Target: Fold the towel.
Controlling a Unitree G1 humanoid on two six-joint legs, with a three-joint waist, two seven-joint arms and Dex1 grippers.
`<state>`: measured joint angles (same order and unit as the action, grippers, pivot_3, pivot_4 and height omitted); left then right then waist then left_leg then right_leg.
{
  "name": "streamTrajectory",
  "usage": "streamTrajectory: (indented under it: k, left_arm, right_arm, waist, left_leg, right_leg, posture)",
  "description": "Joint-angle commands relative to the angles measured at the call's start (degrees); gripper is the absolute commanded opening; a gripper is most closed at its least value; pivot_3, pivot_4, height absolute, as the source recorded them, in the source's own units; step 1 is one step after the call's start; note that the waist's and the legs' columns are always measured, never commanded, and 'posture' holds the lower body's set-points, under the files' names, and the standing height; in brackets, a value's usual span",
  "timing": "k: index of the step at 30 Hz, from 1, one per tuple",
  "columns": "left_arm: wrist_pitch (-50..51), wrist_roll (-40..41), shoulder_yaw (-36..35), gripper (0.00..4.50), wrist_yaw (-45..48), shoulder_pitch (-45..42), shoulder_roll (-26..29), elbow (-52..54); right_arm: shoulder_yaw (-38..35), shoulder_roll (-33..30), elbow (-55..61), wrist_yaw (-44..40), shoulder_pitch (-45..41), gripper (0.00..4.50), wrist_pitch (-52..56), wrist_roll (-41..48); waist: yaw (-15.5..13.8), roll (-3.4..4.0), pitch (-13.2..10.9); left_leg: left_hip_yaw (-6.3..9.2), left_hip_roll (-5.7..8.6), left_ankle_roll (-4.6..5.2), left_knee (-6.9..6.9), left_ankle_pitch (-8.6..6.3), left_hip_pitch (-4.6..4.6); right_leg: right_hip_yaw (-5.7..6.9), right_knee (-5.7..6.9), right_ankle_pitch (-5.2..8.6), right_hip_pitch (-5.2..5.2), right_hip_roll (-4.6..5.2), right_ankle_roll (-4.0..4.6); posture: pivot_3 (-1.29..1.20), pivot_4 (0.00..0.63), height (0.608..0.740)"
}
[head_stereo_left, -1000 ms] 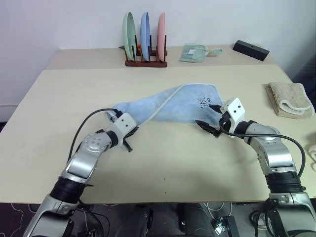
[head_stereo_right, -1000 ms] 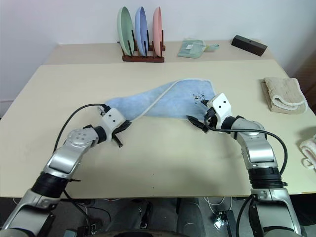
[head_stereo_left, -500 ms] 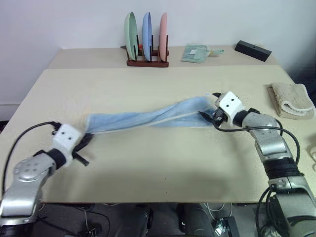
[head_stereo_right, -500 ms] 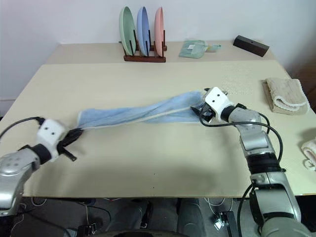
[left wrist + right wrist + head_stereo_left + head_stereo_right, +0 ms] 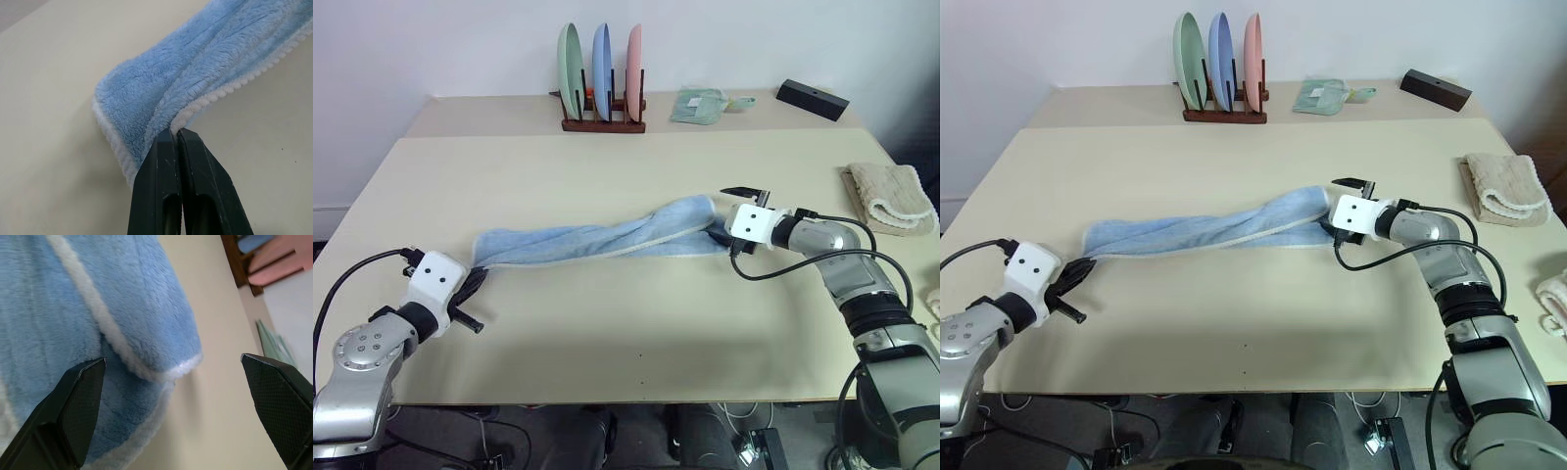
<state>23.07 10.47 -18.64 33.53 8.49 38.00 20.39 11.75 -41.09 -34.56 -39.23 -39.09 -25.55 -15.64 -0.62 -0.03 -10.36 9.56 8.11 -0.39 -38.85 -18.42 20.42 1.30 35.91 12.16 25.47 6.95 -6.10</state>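
Towel — plate rack well behind

Both arms are mostly silver-grey metal with rounded joint housings and black ribbed bands between the segments. Each wrist ends in a boxy white block with a couple of small dark dots on it. The left gripper and right gripper each have two matte black fingers, wedge-shaped, with a fine textured grip face. A thin black cable loops off each forearm near the white block.
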Motion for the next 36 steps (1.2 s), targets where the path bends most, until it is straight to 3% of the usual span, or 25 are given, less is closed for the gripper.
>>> streamTrajectory:
  k: [1, 7, 9, 14, 17, 26, 29, 34, 36]
  left_arm:
    - [-1.2, -0.5, 0.1, 0.04, -0.5, 0.5, -0.1, 1.7]
    - [-1.6, -0.5, 0.6, 0.04, -0.8, 0.3, -0.1, 1.2]
    - [-1.7, -0.6, 0.7, 0.0, -1.0, 0.3, -0.1, 1.1]
    - [-2.1, -0.4, -0.1, 0.0, -1.8, 1.3, -0.5, 1.5]
    - [-2.4, -0.4, -0.4, 0.0, -2.2, 2.3, -0.7, 1.6]
    - [-3.3, 0.6, -1.1, 0.0, -2.6, -0.3, -0.4, -0.3]
    - [-4.9, 0.5, -0.9, 0.0, -5.7, -12.1, -0.5, -6.8]
    - [-12.8, -4.1, 1.6, 0.0, -14.6, -44.8, 0.2, -28.5]
    - [-15.6, -4.4, 1.3, 0.0, -16.5, -52.9, 0.5, -34.8]
  right_arm:
    - [0.6, 0.4, -0.2, 2.4, -2.9, 4.5, -2.0, -2.4]
    - [5.6, 4.1, -8.4, 10.6, -8.1, 4.5, -6.0, -10.6]
    - [6.5, 5.2, -11.0, 12.3, -9.6, 4.0, -7.5, -11.6]
    - [7.4, 5.6, -14.2, 14.1, -11.8, 1.72, -10.0, -12.4]
    - [7.1, 4.5, -14.6, 14.5, -12.1, 0.05, -11.1, -12.5]
    - [4.3, -1.1, -10.3, 13.2, -10.6, 0.05, -10.2, -10.2]
    - [2.4, -2.6, -10.6, 16.1, -15.7, 0.05, -6.6, -10.9]
    - [1.7, -3.1, -16.0, 26.3, -30.3, 0.05, -1.3, -14.8]
    - [1.8, -3.4, -16.8, 28.4, -33.2, 0.05, -1.1, -15.0]
  waist:
    - [0.1, 0.0, 0.0]
    - [0.2, 0.0, 0.0]
    - [0.1, 0.0, 0.0]
    - [0.0, 0.0, 0.0]
    - [0.1, 0.0, 0.0]
    - [0.0, 0.01, 0.0]
    - [-0.3, 0.03, -0.1]
    - [0.0, -0.17, -0.3]
    - [0.3, -0.24, -0.2]
  left_leg:
    - [0.0, 0.0, 0.0, 0.0, 0.0, -0.01]
    - [-0.02, 0.0, -0.01, 0.0, 0.0, -0.02]
    - [-0.01, -0.01, -0.02, 0.0, 0.01, -0.02]
    - [-0.01, 0.01, -0.01, 0.0, 0.01, 0.01]
    - [-0.01, 0.01, -0.01, 0.01, 0.01, -0.01]
    - [-0.01, 0.0, -0.01, 0.01, 0.01, -0.02]
    - [-0.01, 0.01, -0.03, -0.01, 0.02, -0.02]
    - [0.03, 0.0, -0.27, -0.12, 0.16, 0.11]
    - [-0.02, -0.02, -0.26, -0.16, 0.15, 0.22]
  right_leg:
    - [0.0, 0.0, 0.0, 0.0, 0.0, 0.0]
    - [-0.02, 0.02, 0.0, 0.0, -0.02, 0.0]
    - [-0.04, 0.03, 0.0, 0.01, -0.03, 0.01]
    - [-0.05, 0.01, 0.0, 0.02, -0.03, 0.01]
    - [-0.05, 0.01, 0.0, 0.02, -0.03, 0.01]
    - [-0.08, 0.02, 0.0, 0.01, -0.04, 0.01]
    - [-0.07, 0.05, 0.0, 0.0, -0.04, 0.01]
    - [-0.03, 0.11, -0.23, 0.13, -0.09, 0.17]
    - [-0.07, 0.16, -0.3, 0.3, -0.09, 0.12]
  posture:
    - [0.0, 0.15, 0.726]
    - [0.0, 0.15, 0.726]
    - [0.0, 0.15, 0.726]
    - [0.0, 0.15, 0.726]
    - [0.0, 0.15, 0.726]
    - [0.0, 0.15, 0.726]
    - [0.0, 0.15, 0.726]
    - [0.0, 0.15, 0.726]
    - [0.0, 0.15, 0.726]
